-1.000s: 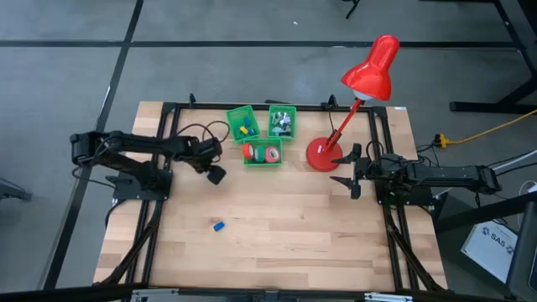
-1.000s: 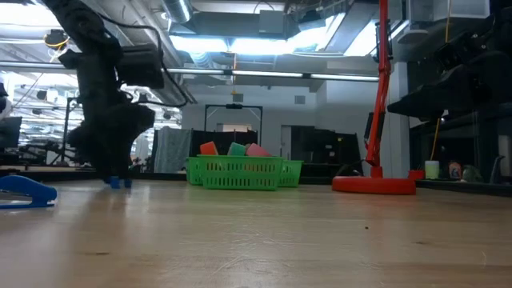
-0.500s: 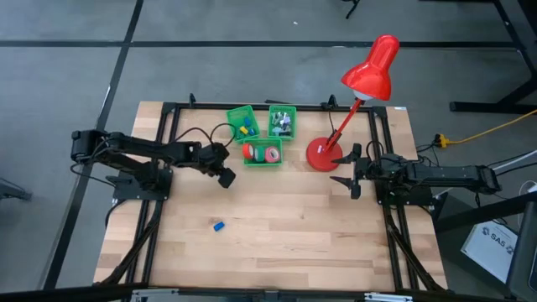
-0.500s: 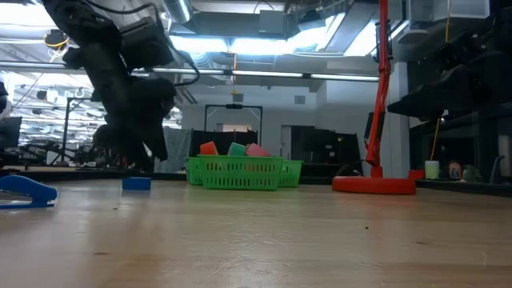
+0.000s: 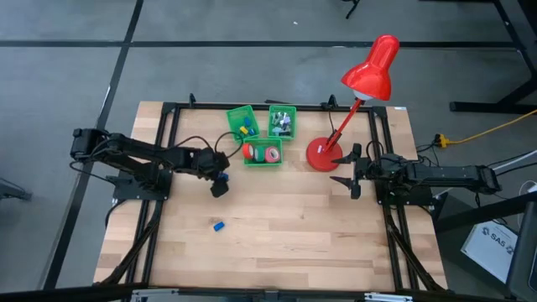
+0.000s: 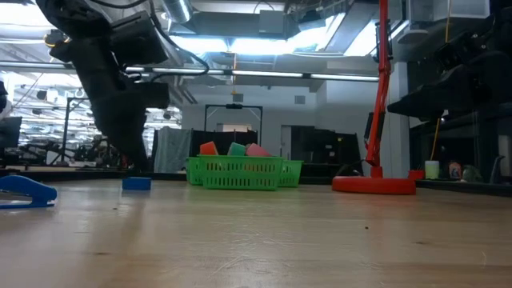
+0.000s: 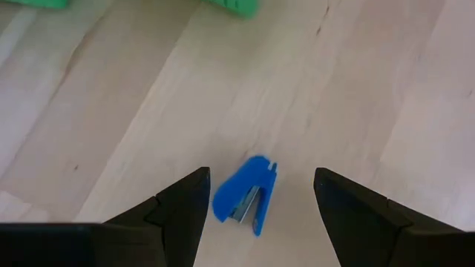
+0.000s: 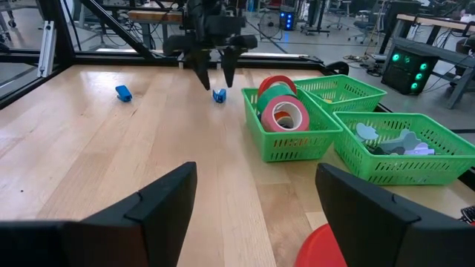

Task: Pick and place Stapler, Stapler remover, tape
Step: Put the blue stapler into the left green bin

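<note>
while left tool [image 7: 257, 194] hangs open, blue stapler [image 7: 247, 197] lies between fingers

Dark arms [image 5: 151, 155] — black cables

The right arm's own two dark fingers [image 8: 156, 204] stand apart over the pale wooden table [image 8: 111, 163]. Ahead, green plastic mesh baskets hold red and green tape rolls [image 8: 284, 111] and pale grey-teal claw pieces [image 8: 397, 141]. Farther off, the left gripper [image 8: 214, 74] hangs over a small blue block [image 8: 219, 95]; another blue piece [image 8: 123, 93] lies well apart.
</note>
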You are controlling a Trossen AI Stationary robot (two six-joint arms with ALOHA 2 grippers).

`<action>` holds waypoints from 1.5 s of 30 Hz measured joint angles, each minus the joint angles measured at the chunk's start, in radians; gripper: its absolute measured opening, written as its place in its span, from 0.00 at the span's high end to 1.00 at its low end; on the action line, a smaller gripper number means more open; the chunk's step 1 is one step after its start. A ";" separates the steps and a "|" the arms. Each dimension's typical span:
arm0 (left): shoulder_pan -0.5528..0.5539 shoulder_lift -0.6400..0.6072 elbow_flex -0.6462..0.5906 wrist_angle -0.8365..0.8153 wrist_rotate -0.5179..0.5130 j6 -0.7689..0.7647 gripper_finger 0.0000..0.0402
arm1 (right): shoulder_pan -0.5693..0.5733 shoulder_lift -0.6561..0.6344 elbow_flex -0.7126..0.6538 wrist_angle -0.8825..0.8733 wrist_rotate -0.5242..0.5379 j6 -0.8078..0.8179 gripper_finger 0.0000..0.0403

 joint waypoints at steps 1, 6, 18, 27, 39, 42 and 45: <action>-0.003 0.000 0.000 -0.009 -0.002 0.007 0.40 | 0.000 0.000 0.000 0.000 0.000 0.000 0.30; -0.016 0.000 0.000 -0.018 -0.011 0.046 0.40 | 0.000 0.000 0.000 0.000 0.000 0.000 0.30; -0.023 0.120 0.005 -0.015 -0.067 0.139 0.40 | 0.000 0.000 0.000 0.000 0.000 0.000 0.30; -0.031 0.142 0.004 0.005 -0.082 0.135 0.57 | 0.000 0.000 0.000 0.000 0.000 0.000 0.30; -0.024 0.149 0.043 0.027 -0.121 0.063 0.86 | 0.000 0.000 0.000 0.000 0.000 0.000 0.30; -0.020 0.148 0.106 0.041 -0.178 0.100 0.86 | 0.000 0.000 0.000 0.000 0.000 0.000 0.30; 0.003 0.148 0.174 0.037 -0.230 0.130 0.86 | 0.000 0.000 0.000 0.000 0.000 0.000 0.30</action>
